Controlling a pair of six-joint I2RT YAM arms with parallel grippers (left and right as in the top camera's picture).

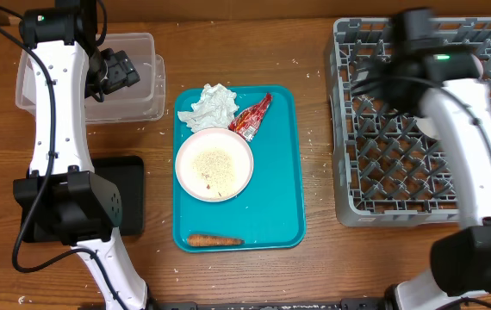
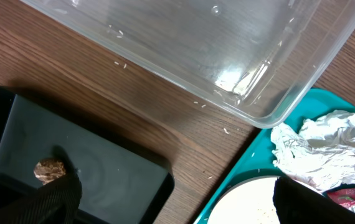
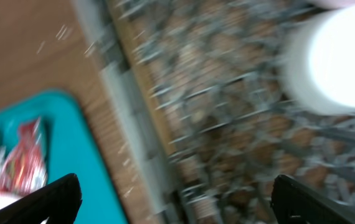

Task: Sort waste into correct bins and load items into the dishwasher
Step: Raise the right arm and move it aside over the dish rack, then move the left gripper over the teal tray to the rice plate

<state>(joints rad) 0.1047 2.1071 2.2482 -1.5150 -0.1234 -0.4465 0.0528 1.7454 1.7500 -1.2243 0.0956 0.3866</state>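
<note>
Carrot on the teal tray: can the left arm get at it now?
Probably yes. The carrot lies on the teal tray, nothing over it, and the left end effector is open.

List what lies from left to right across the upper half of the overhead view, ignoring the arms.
clear tub → crumpled white napkin → red wrapper → grey dish rack. The black tray lies below the tub in the same span, so it is left out.
</note>
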